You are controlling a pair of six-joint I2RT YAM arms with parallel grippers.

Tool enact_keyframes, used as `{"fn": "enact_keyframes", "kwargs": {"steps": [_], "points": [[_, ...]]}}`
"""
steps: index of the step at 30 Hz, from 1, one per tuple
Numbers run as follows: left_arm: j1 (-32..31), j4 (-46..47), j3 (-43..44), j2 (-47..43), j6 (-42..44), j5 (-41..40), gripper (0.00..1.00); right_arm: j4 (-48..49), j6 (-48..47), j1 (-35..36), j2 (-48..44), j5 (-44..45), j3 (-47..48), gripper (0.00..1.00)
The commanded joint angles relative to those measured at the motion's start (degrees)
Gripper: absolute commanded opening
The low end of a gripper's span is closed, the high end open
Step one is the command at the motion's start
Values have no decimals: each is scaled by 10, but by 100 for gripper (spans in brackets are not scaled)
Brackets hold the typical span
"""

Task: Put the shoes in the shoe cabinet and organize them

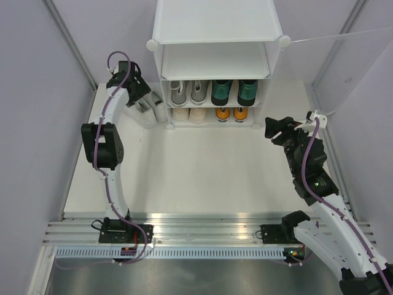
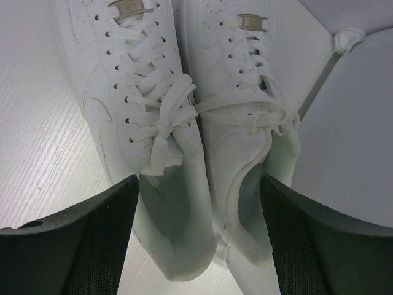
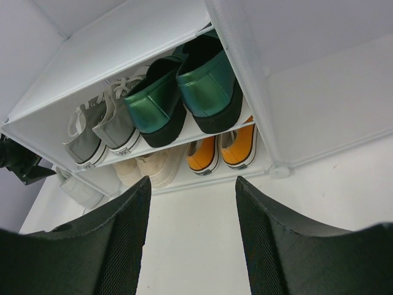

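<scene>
White sneakers (image 1: 151,110) stand side by side on the table (image 1: 202,178), outside the cabinet (image 1: 215,21), just beside its foot at 9 o'clock. Left pincer (image 1: 139,97) is over them. In its wrist view the sneakers (image 2: 184,123) point toes to 12 o'clock, and the heel ends at 6 o'clock show between the jaws. Left pincer (image 2: 198,190) has its jaws wide apart, above the heel area of the pair; contact cannot be told. Right pincer (image 1: 274,129) hangs at 4 o'clock of the cabinet, well apart from it. Its jaws are apart with nothing between them (image 3: 189,196), and it faces the open shelves. Middle shelf: grey lace-ups (image 3: 101,132) at 9 o'clock, green shoes (image 3: 184,92) at 3. Bottom shelf: cream pair (image 3: 153,169) under the grey, orange pair (image 3: 224,150) under the green.
</scene>
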Motion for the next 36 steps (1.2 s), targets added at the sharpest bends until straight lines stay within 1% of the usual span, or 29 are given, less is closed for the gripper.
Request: {"fn": "enact_keyframes", "kwargs": {"steps": [1,8,16,21,26,27,28,30,31,32,33,36], "points": [[-5,12,25,18,6,15,82,8,-5,0,3,16,4,62],[-27,20,24,42,34,7,81,8,-5,0,16,17,3,62],[-40,27,17,66,41,-8,80,8,-6,0,19,21,2,62],[-40,10,3,80,48,-36,80,8,-5,-1,22,22,2,62],[-40,-13,3,96,58,-46,75,8,-3,0,25,21,2,62],[-39,-18,2,96,60,-51,73,9,-4,0,26,21,2,62],[-39,-22,-1,96,62,-53,66,9,-2,0,26,21,2,62],[-36,-28,-12,92,64,-56,59,9,-3,-1,26,20,2,63],[-35,-29,-17,89,67,-56,48,9,-1,0,26,20,2,62],[-35,-31,-30,82,69,-56,44,9,-1,0,26,20,2,62],[-30,-32,-37,76,69,-57,36,9,0,0,25,19,2,62],[-15,-33,-77,46,65,-48,24,9,0,0,19,14,2,62]]}}
